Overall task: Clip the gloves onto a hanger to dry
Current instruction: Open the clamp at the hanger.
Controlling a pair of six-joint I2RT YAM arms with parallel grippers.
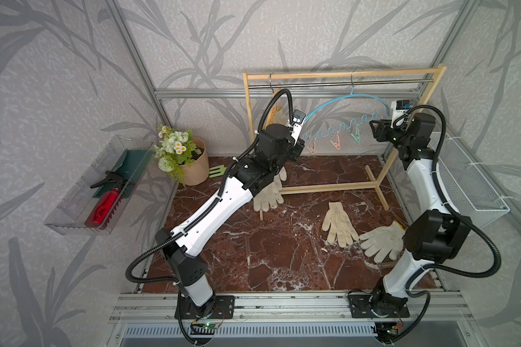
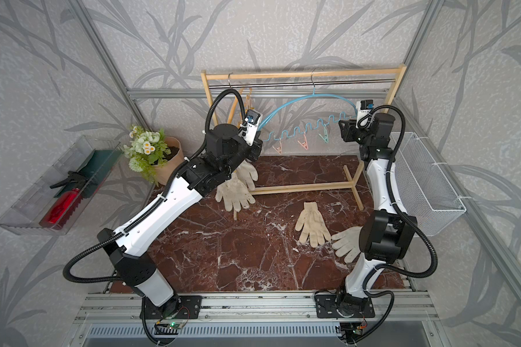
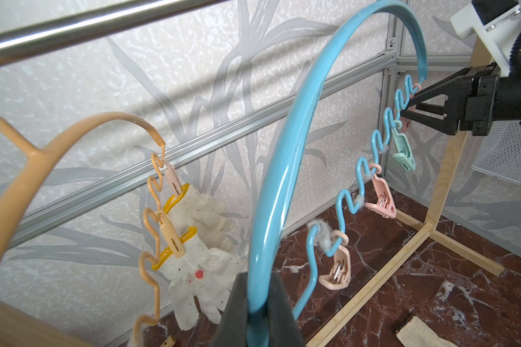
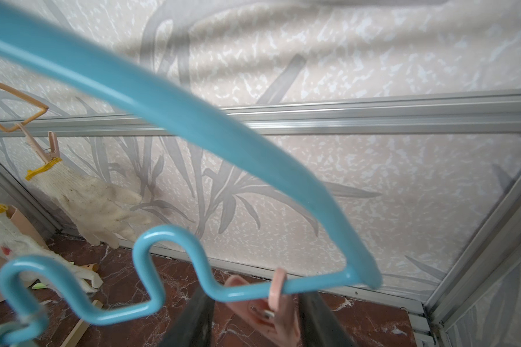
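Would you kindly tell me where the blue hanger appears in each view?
In a top view: the blue hanger hangs from the metal rod.
In a top view: the hanger likewise, under that rod.
Left wrist: a large near arc held in the left gripper.
Right wrist: a thick blurred bar crossing the frame.
Shared landmark: the aluminium rail on the back wall.

Readable text: none in any view.
Wrist camera mount [image 2: 364, 111]: faint dark marks on white, right of centre in a top view, too small to read.
Circuit board [image 1: 204, 325]: bottom edge, markings illegible.
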